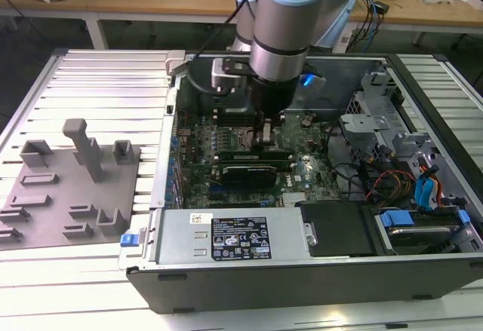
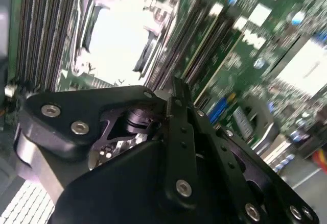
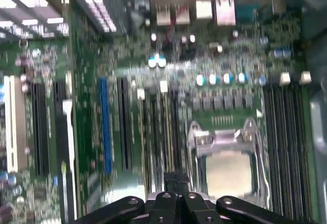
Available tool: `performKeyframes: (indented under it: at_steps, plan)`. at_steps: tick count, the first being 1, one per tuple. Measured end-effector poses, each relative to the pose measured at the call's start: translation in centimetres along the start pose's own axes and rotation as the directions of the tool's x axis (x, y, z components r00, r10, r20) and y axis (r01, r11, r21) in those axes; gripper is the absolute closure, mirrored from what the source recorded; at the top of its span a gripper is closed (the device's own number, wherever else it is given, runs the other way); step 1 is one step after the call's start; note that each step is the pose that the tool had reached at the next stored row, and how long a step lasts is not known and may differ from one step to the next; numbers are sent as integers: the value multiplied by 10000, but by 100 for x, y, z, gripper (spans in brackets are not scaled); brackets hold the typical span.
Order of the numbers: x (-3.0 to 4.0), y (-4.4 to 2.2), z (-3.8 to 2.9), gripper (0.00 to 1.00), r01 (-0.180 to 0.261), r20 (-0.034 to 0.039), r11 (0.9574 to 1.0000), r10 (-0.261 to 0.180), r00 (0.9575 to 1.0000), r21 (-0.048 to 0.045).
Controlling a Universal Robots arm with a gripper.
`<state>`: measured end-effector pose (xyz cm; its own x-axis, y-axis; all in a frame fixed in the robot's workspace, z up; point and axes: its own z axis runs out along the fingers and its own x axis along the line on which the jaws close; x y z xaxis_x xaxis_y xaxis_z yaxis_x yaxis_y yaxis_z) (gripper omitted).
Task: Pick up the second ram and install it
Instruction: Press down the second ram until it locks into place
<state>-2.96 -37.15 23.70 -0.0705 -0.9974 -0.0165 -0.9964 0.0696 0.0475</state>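
Note:
My gripper (image 1: 266, 136) reaches down into the open computer case (image 1: 302, 286) over the motherboard's memory slots, beside the silver-framed CPU socket (image 1: 235, 117). Right under it a long dark green stick, the second ram (image 1: 240, 152), stands on edge in the slots; whether the gripper touches it is unclear. In both wrist views the gripper (image 3: 176, 175) (image 2: 176, 87) comes to a shut tip with nothing visible between the fingers. It hangs just above the dark slots (image 3: 163, 127) next to the socket (image 3: 225, 157) (image 2: 122, 30).
A grey plastic fixture (image 1: 75, 173) with upright blocks lies on the ribbed table at the exterior view's left. Inside the case are a black expansion card (image 1: 241, 173), the power supply (image 1: 234, 237), a drive cage (image 1: 377, 116) and loose cables (image 1: 392, 180) at the right.

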Motion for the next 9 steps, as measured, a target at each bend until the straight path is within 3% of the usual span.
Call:
performKeyframes:
  at_steps: [6, 9]
  plan:
    - [25, 342, 39, 89, 1, 53, 10000, -2, 10000, 50]
    - [33, 442, 78, 89, 4, 90, 10000, -4, 10000, 53]
